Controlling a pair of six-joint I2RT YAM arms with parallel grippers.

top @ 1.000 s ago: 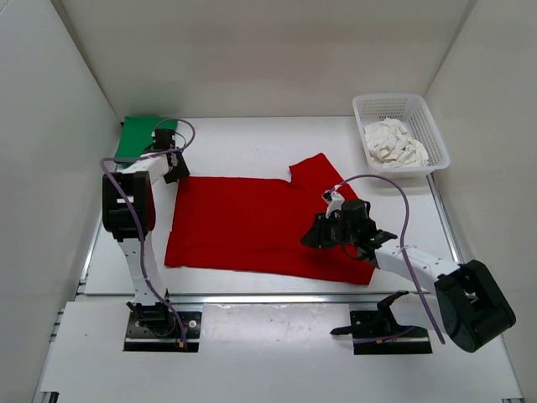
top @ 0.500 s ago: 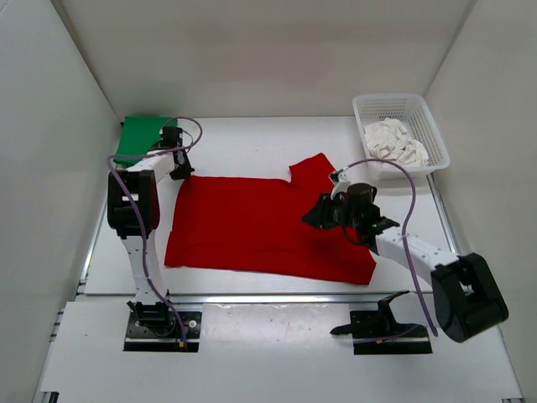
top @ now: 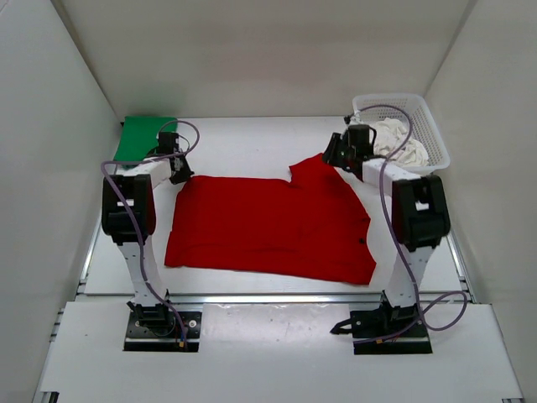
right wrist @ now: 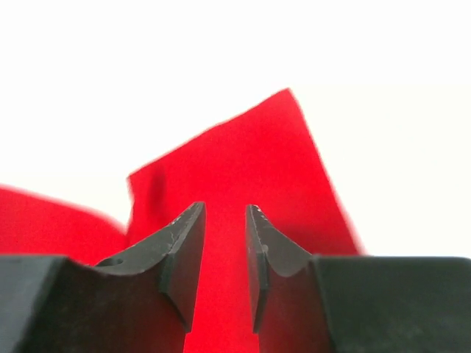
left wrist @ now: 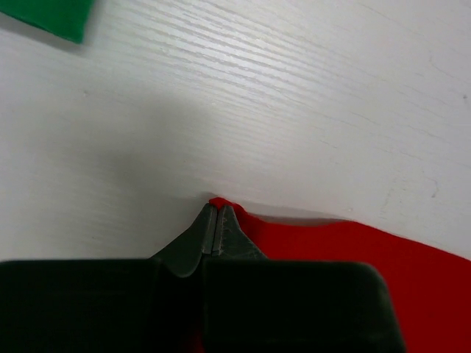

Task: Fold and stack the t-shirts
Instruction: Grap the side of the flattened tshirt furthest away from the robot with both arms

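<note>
Left gripper, overhead view: the left gripper [top: 179,174] is down at the far left corner of the red t-shirt [top: 268,227]. Its jaws are too small to read from here.
Right gripper, overhead view: the right gripper [top: 330,157] sits at the far tip of the red sleeve, near the basket [top: 394,97].
Red t-shirt, overhead view: it lies spread flat on the table [top: 243,138] between the two arms, with one sleeve pointing far right.
Green t-shirt, overhead view: the green t-shirt [top: 144,137] is folded flat in the far left corner, just beyond the left gripper.
Off-white t-shirt, overhead view: the off-white t-shirt [top: 401,144] is crumpled inside the basket.
Gripper, left wrist view: the jaws are pressed together with no gap, pinching the red corner [left wrist: 353,250]. A sliver of red peeks past the tips.
Surroundings, left wrist view: a green corner [left wrist: 51,15] shows at upper left, well apart from the red cloth.
Gripper, right wrist view: the jaws stand narrowly apart with nothing clamped between them.
Cloth, right wrist view: the red sleeve [right wrist: 250,162] lies under and beyond the gap and rises to a point. The background is washed out white.
</note>
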